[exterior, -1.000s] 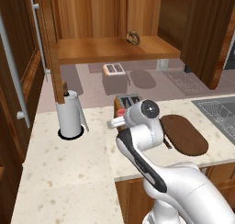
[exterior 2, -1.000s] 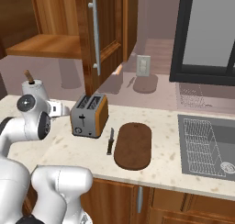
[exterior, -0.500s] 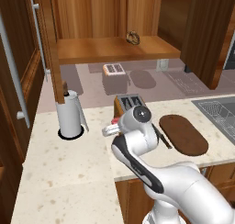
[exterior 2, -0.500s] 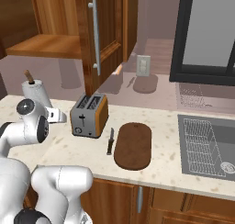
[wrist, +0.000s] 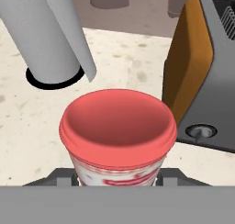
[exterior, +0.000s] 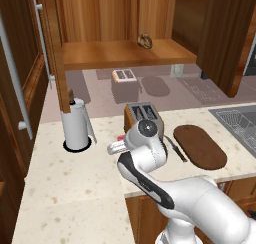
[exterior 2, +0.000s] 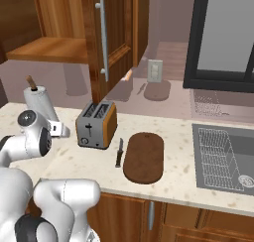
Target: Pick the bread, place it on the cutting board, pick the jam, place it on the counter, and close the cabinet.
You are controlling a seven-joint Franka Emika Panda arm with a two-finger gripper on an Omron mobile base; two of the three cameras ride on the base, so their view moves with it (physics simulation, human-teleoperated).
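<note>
with my fingers [wrist: 118, 181] closed on either side of it, i hold the jam [wrist: 118, 131]. it hangs just over the table [wrist: 27, 122], between the paper towel roll [wrist: 43, 35] and the toaster [wrist: 202, 76].

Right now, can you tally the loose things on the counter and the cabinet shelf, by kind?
Toaster: 1
Paper towel roll: 1
Knife: 1
Cutting board: 1
Jam jar, between the claw fingers: 1
Bread, on the shelf: 1
Total: 6
</note>
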